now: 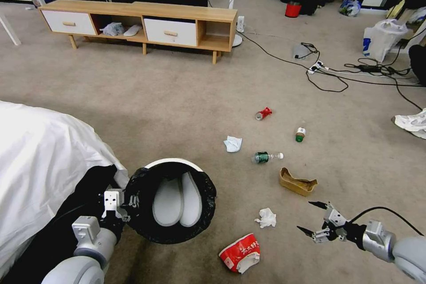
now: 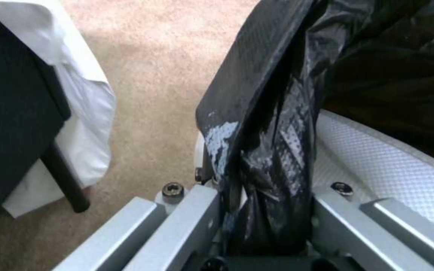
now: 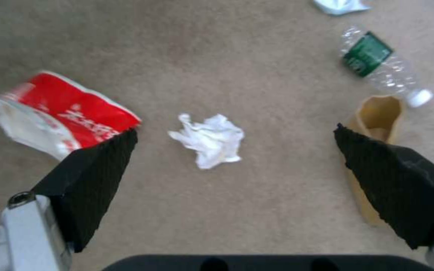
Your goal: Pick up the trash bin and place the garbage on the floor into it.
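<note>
Silver-grey rounded arms w/ black cable, hex screws, black ribbed wedge-shaped pads (image 3: 96, 180) on jaws.

Wood TV cabinet (image 1: 142, 22), beige carpet (image 1: 177, 97)

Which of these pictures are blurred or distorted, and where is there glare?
Head view: lines bend near the edges; the trash bin is sharp. Left wrist view: soft glare on the black bag. Right wrist view: slightly blurred, most at the red-and-white wrapper; the tissue clearer.
</note>
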Controlling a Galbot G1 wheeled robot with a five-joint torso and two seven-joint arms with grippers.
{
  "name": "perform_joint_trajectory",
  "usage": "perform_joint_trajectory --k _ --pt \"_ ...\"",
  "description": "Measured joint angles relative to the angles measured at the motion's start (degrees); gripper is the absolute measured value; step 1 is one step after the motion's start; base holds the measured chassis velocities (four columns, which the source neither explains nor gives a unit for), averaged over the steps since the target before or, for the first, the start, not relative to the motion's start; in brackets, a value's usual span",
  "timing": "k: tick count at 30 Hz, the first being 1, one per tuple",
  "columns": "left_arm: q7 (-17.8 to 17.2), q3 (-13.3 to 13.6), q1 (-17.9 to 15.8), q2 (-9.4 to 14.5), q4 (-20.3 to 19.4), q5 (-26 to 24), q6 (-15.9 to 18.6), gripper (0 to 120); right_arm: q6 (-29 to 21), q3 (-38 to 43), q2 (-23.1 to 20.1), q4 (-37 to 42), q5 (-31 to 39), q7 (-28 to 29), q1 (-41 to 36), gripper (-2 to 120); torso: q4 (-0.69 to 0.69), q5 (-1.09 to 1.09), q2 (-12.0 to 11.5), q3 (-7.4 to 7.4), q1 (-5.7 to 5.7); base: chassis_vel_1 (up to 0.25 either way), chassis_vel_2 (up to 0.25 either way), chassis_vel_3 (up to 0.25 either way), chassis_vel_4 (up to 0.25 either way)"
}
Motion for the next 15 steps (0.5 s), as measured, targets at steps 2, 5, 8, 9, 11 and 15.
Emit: perform_joint_trajectory --k 2,5,8,9,11,15 --pt "0.1 0.3 -0.1 -0.2 0.2 0.3 0.0 1 -1.1 -1.1 -0.7 0.5 1.4 -0.8 0.9 100 0.0 0.0 0.0 0.0 0.0 0.0 0.0 0.0 0.0" --pt "0.3 0.7 -0.3 -0.8 0.4 0.8 -0.1 1 -3.4 -2.2 -2.2 1.5 4.2 -2.9 2.0 100 -0.01 0.01 0.0 0.0 0.0 0.0 0.0 0.0 0.0" --pt "0.6 0.8 -0.4 -1.0 0.5 1.1 -0.2 1 -6.2 -2.2 -3.7 3.1 8.1 -3.7 2.0 100 -0.02 0.01 0.0 0.0 0.0 0.0 0.0 0.0 0.0" --pt "0.7 0.8 -0.4 -1.0 0.6 1.2 -0.4 1 -8.3 -1.9 -4.5 4.4 10.7 -3.3 1.8 100 -0.02 0.01 0.0 0.0 0.0 0.0 0.0 0.0 0.0" --pt "0.8 0.8 -0.5 -1.1 0.7 1.3 -0.4 1 -10.2 -1.3 -5.1 5.4 12.7 -2.8 1.6 100 -0.01 0.01 0.0 -0.01 0.0 0.0 0.0 0.0 0.0" --pt "1.0 1.0 -0.9 -1.2 1.1 1.4 -0.5 1 -17.2 1.0 -7.4 8.6 18.4 -1.5 1.2 100 0.0 0.01 0.0 -0.01 0.0 0.0 0.0 0.0 0.0"
